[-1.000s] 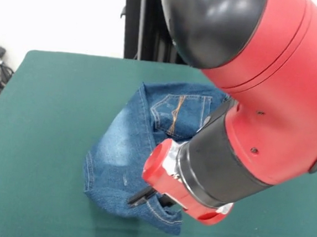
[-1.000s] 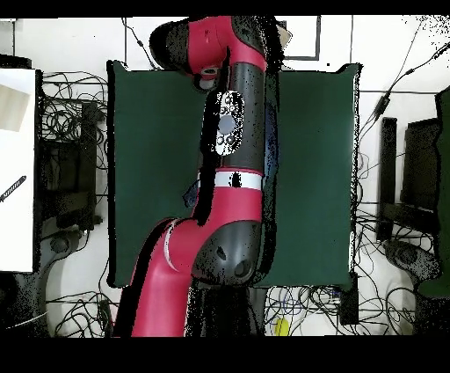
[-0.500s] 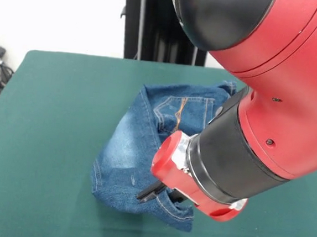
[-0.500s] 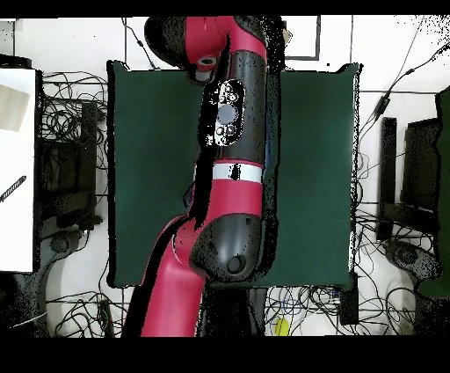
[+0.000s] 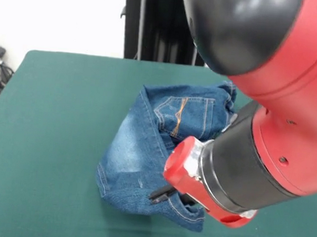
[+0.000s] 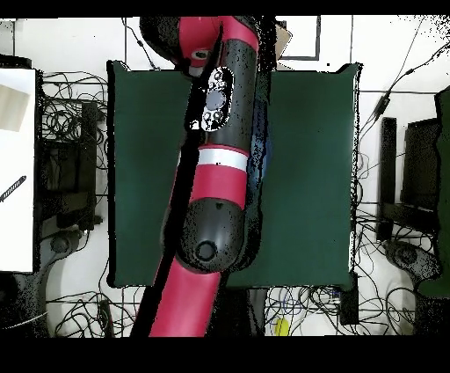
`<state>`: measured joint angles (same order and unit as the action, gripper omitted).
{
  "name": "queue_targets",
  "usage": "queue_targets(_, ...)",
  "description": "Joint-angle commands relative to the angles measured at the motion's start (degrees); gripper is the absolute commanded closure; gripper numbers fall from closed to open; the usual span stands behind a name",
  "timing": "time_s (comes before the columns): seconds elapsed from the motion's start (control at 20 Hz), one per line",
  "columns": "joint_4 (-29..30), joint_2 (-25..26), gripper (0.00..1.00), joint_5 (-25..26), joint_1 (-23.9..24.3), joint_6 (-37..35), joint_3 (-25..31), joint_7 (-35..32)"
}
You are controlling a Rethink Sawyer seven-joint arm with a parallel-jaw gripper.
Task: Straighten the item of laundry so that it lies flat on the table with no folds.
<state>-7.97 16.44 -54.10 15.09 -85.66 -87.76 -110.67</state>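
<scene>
Dragged sideways since a second ago, the bunched jeans (image 5: 156, 146) sit mid-table (image 5: 47, 120), hem seemingly pinched by the gripper (image 5: 166, 194); a slipping grip could leave folds

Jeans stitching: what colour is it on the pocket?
Orange, on the blue denim jeans; it shows best in the front view, down the middle of the pocket.

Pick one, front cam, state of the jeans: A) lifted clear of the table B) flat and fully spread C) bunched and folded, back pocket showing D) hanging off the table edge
C: the jeans sit in a folded heap on the table, a back pocket with orange stitching facing up, and the gripper is at their near hem.
</scene>
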Motion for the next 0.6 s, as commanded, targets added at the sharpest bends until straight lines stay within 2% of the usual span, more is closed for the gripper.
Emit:
queue_targets(0.05, 7.6, -0.8, 1.0, -15.5, 0.9, 2.4, -26.3, -17.3)
queue_targets(0.6, 13.6, -0.1, 1.0, -39.0, 1.6, 1.3, -52.3, -14.1)
